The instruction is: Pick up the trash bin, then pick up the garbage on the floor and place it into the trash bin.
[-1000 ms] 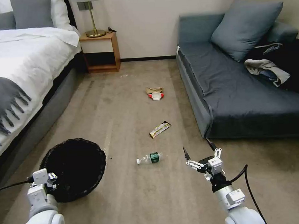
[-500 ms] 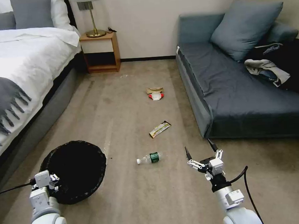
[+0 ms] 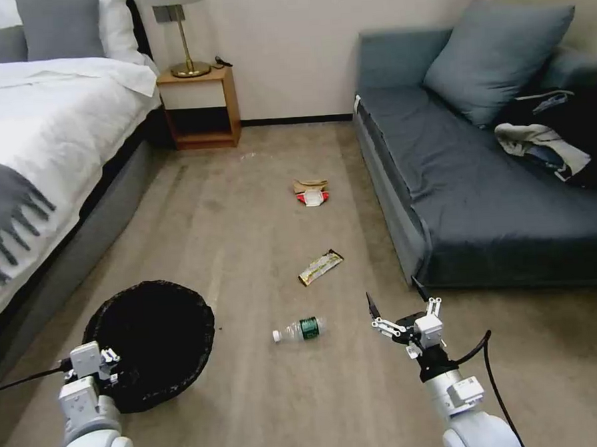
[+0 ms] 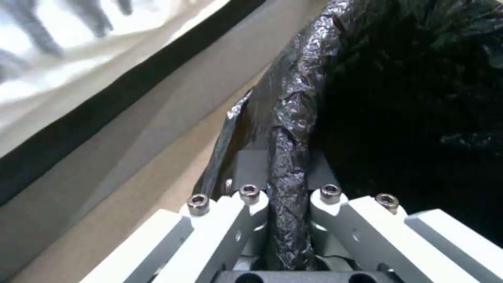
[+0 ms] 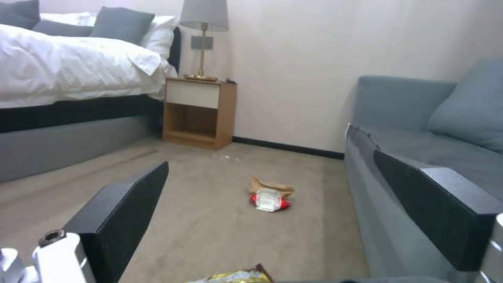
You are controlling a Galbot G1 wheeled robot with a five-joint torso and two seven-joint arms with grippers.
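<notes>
The trash bin (image 3: 151, 341), lined with a crinkly black bag, hangs at the lower left of the head view. My left gripper (image 3: 112, 368) is shut on its near rim; the left wrist view shows the gripper (image 4: 285, 173) pinching the bag-covered rim (image 4: 293, 118). My right gripper (image 3: 394, 298) hovers open and holds nothing, to the right of the clear bottle (image 3: 301, 329). Farther on lie the gold-and-black wrapper (image 3: 321, 267), the red-and-white packet (image 3: 312, 197) and the tan paper (image 3: 310, 184). The right wrist view shows the packet (image 5: 270, 199) between the open gripper's fingers (image 5: 120, 220).
A bed (image 3: 34, 144) runs along the left and a grey sofa (image 3: 483, 187) along the right. A nightstand (image 3: 199, 105) with a lamp stands at the far wall. The carpet strip between bed and sofa is open floor.
The whole picture has shifted a little: the litter and furniture sit slightly lower and nearer, so the camera moved. Both grippers keep their poses, the left still clamped on the bin.
</notes>
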